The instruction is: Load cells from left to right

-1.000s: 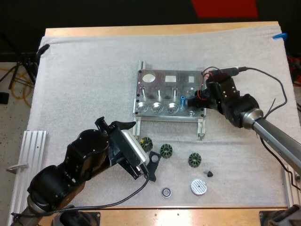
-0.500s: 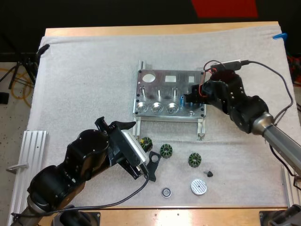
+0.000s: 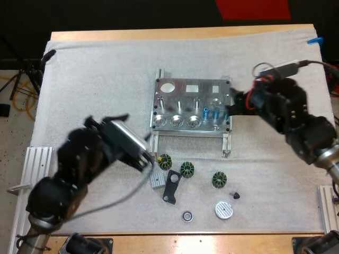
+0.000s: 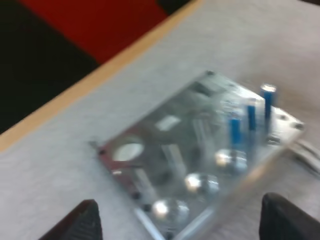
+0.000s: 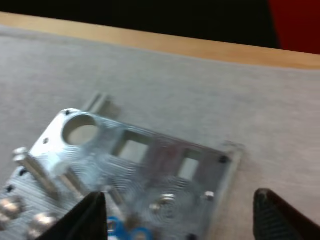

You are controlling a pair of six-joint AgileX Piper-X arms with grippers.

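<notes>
Metal fixture (image 3: 192, 106) sits mid-mat on the white mat (image 3: 106, 69), which covers the wooden counter (image 3: 185, 33). Three blue cylinders (image 3: 212, 113) stand upright, close together, at the fixture's near right corner. In the left wrist view they show as a row of three upright posts. The three round sockets to their left along the near edge look shiny and unfilled.

Left end effector (image 3: 147, 157) hangs over the mat, near and left of the fixture and apart from it. Its fingers (image 4: 82, 220) are spread wide in the left wrist view with nothing between them.

Right end effector (image 3: 232, 108) is raised well above the fixture's right edge, clear of the blue cylinders. Its fingers (image 5: 280, 215) are spread apart in the right wrist view, gripping nothing.

Loose parts lie on the mat near of the fixture:
- three green-and-yellow toothed rings (image 3: 187, 169), in a loose row
- a ribbed silver block (image 3: 156, 180), just beside a black bracket (image 3: 170, 186)
- a round ribbed silver disc (image 3: 224, 210)
- a small ring-shaped part (image 3: 187, 216)
- a tiny black cone (image 3: 235, 194)

An aluminium rail (image 3: 37, 174) lies along the counter's left side.
</notes>
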